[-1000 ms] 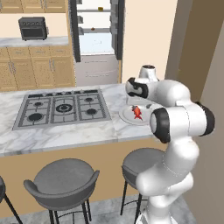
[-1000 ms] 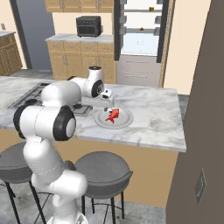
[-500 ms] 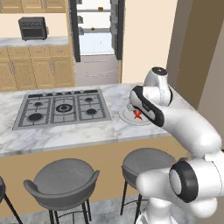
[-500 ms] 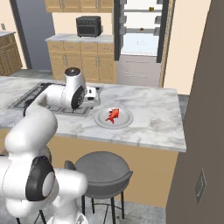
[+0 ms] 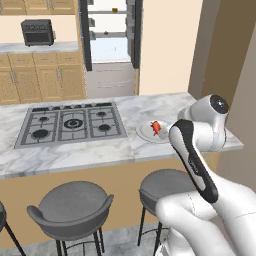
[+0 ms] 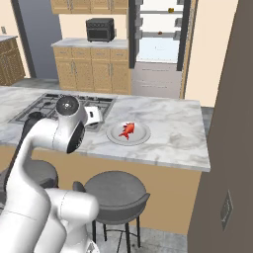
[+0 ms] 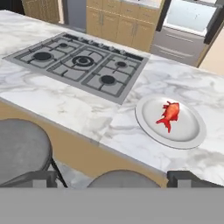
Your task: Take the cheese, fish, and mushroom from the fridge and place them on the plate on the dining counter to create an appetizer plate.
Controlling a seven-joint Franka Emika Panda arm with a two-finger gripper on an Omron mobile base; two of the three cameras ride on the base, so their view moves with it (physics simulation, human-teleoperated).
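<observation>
The red-orange fish [image 7: 169, 113] lies on the round pale plate [image 7: 151, 127] on the marble dining counter [image 7: 57, 105], right of the cooktop. My gripper [image 7: 113, 179] is open and empty, drawn back above the counter's near edge and looking down at the plate from a distance. Both base views show the fish [image 5: 156, 127] [image 6: 128, 130] on the plate [image 5: 144, 131] [image 6: 141, 136]. The fridge [image 5: 111, 80] [image 6: 156, 74] stands open across the room. On its shelves sit a yellow cheese [image 5: 115, 9] [image 6: 169, 9] and, lower, a small dark mushroom [image 5: 105, 33] [image 6: 159, 33].
A steel gas cooktop [image 5: 70, 122] [image 7: 81, 61] fills the counter's left part. Grey round stools [image 5: 72, 205] [image 6: 116, 188] stand along the counter's near side. Wood cabinets with a black toaster oven [image 5: 37, 31] line the back wall, and a tan wall [image 5: 225, 55] rises at the right.
The arm has pulled back from over the plate toward the counter's near edge, its elbow swinging outward. The fish has stayed on the plate and the jaws have stayed wide.
</observation>
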